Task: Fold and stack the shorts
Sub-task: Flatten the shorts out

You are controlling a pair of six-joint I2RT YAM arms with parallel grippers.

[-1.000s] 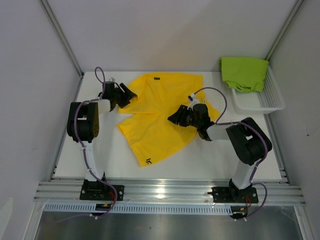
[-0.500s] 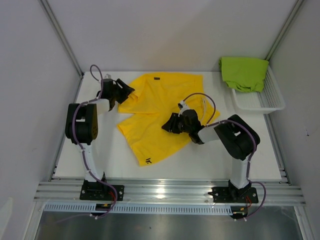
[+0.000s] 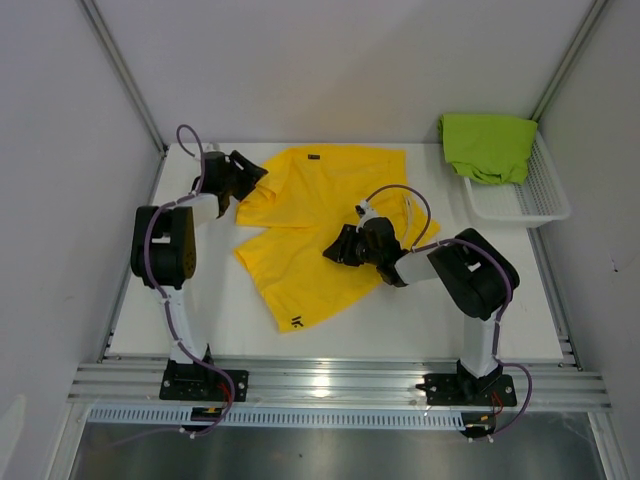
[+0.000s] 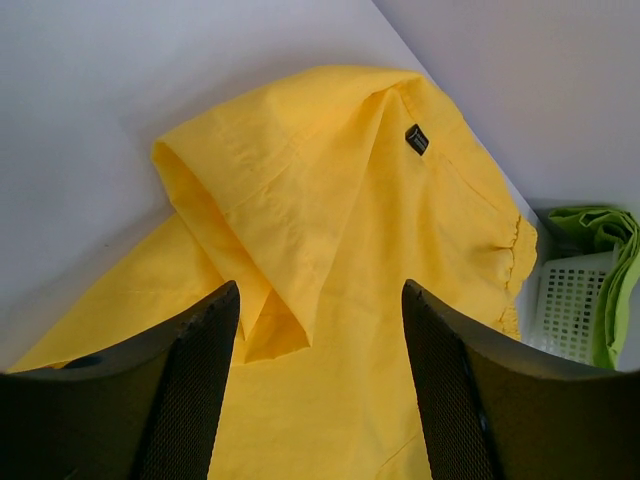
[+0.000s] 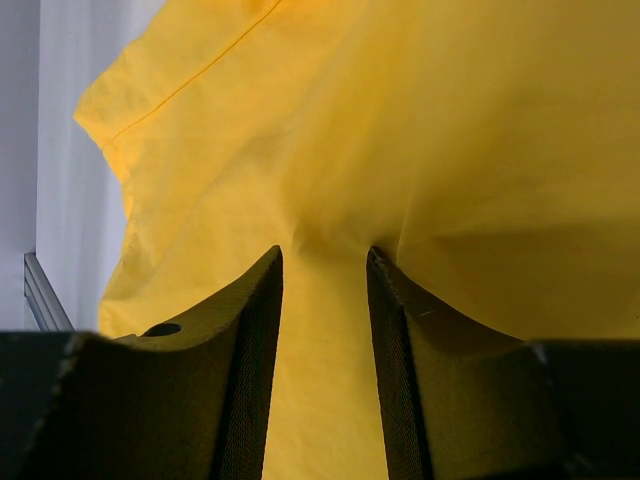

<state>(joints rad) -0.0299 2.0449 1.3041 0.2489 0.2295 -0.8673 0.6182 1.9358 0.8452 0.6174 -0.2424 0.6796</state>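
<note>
The yellow shorts (image 3: 320, 215) lie spread on the white table, a small dark logo (image 3: 313, 157) near their far edge. Their upper left corner is folded over (image 4: 270, 250). My left gripper (image 3: 255, 178) hovers at that corner, open, nothing between its fingers (image 4: 320, 300). My right gripper (image 3: 335, 250) sits low over the middle of the yellow shorts. Its jaws stand apart with the tips pressed into puckered fabric (image 5: 323, 255). The lime green shorts (image 3: 487, 145) lie bunched in the basket at the back right.
The white mesh basket (image 3: 545, 200) stands at the table's right edge, also seen in the left wrist view (image 4: 565, 310). Grey walls close in the left, back and right. An aluminium rail (image 3: 330, 385) runs along the near edge.
My right gripper has come down and slightly left over the shorts' middle and narrowed a little. The left gripper has shifted slightly toward the back.
</note>
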